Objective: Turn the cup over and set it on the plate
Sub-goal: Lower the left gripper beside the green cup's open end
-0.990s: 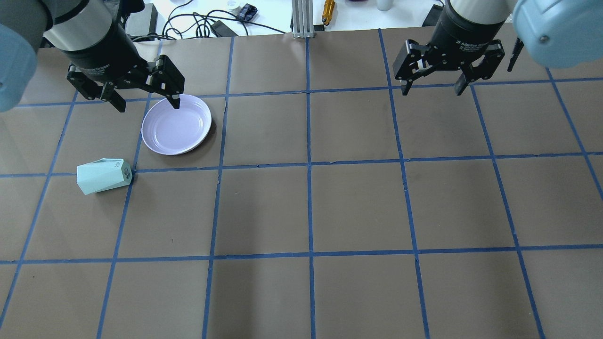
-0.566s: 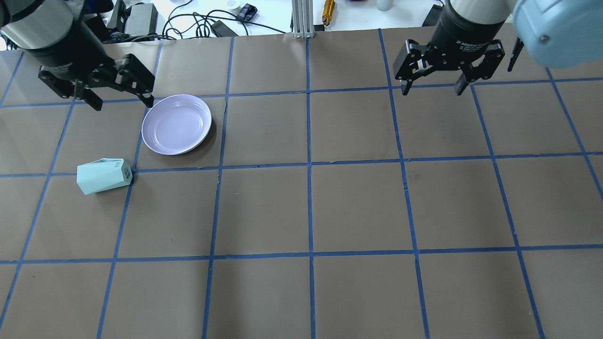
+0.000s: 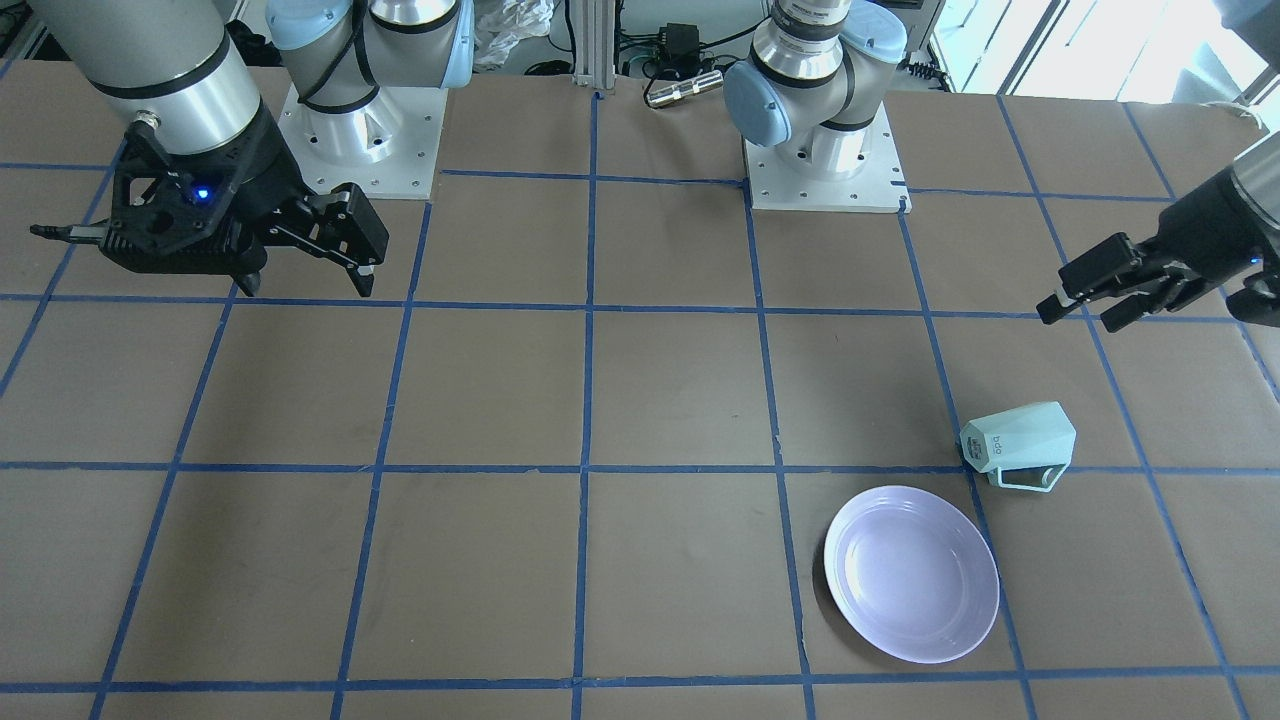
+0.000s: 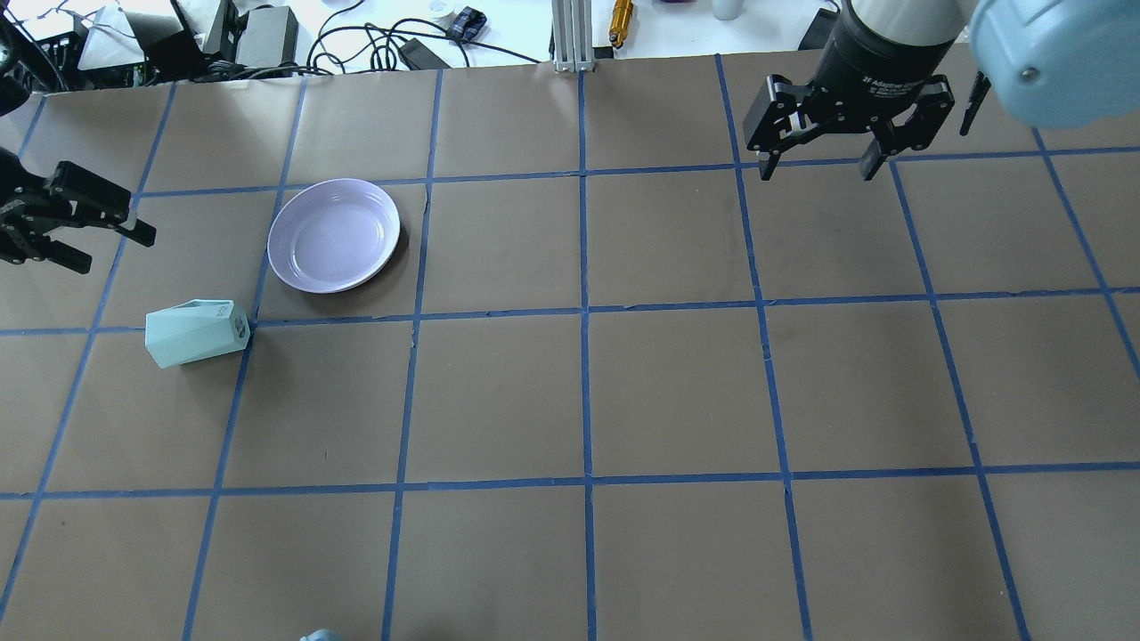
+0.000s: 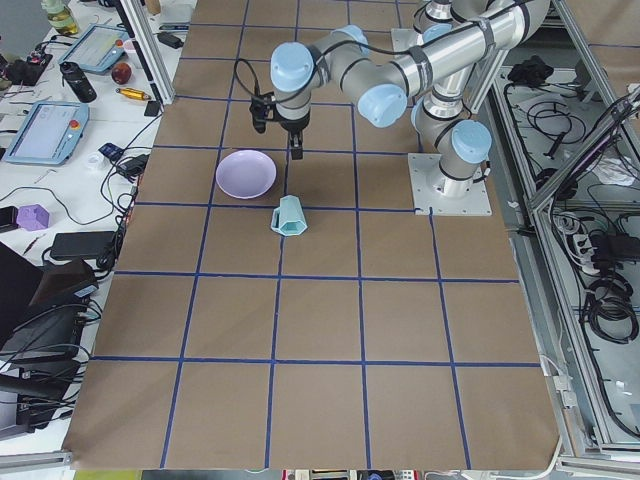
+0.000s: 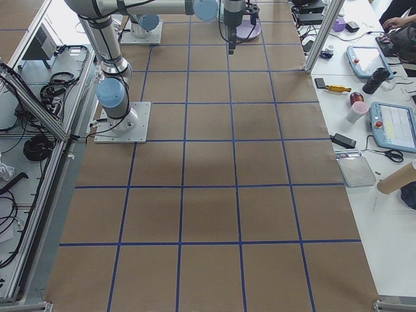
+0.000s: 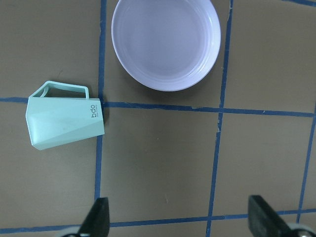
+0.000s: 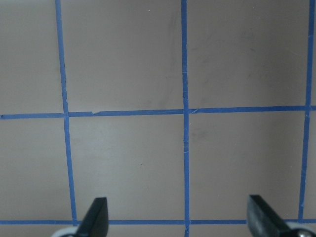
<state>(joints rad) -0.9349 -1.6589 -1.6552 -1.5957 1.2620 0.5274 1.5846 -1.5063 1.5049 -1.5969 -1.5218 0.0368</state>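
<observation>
The pale mint cup (image 4: 194, 333) lies on its side on the brown table, lettered base toward the view's right, handle on the far side. It also shows in the front view (image 3: 1020, 443) and the left wrist view (image 7: 64, 122). The lavender plate (image 4: 334, 234) sits upright and empty just beyond and right of it, apart from it (image 3: 912, 573) (image 7: 165, 42). My left gripper (image 4: 118, 253) (image 3: 1078, 318) is open and empty at the table's left edge, left of the plate and beyond the cup. My right gripper (image 4: 816, 174) is open and empty at the far right (image 3: 305, 290).
Blue tape lines grid the brown table (image 4: 588, 392). Cables, boxes and tools (image 4: 410, 40) lie beyond the far edge. The two arm bases (image 3: 820, 150) stand at the robot's side.
My left gripper has moved left, from over the plate's far-left rim to the table's left edge. The cup, plate and right gripper have not moved.
</observation>
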